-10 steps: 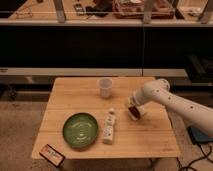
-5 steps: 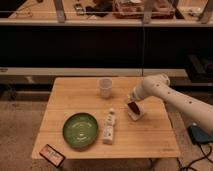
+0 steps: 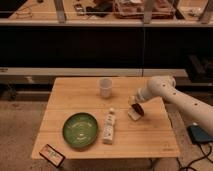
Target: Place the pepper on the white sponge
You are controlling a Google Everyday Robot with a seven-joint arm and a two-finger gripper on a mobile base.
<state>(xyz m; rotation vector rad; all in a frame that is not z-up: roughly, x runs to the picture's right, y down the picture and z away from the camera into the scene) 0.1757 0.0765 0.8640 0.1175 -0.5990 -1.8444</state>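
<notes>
While the single white arm [image 3: 175, 97] reaches in from the right, its end effector [image 3: 135, 102] hangs over the right half of the wooden table [image 3: 75, 95], fingers pressed together on the pepper [image 3: 138, 109]. The pepper is one small dark red piece, and its long axis runs on a slant, from upper left at the fingers down to lower right. Its lower end sits just above or on the white sponge [image 3: 133, 115]; contact between the two cannot be told. There is one sponge, a flat cream block lying right of the table's middle.

Counting the rest: one white cup [image 3: 105, 87] stands upright toward the back of the table, well apart from the sponge. One white bottle [image 3: 108, 127] (with a label) lies on its side, cap toward the back, just left of the sponge. One green bowl [image 3: 80, 130] sits beside the bottle on the left. One small light packet [image 3: 52, 154] with red markings and dark edges rests at the front left corner.
</notes>
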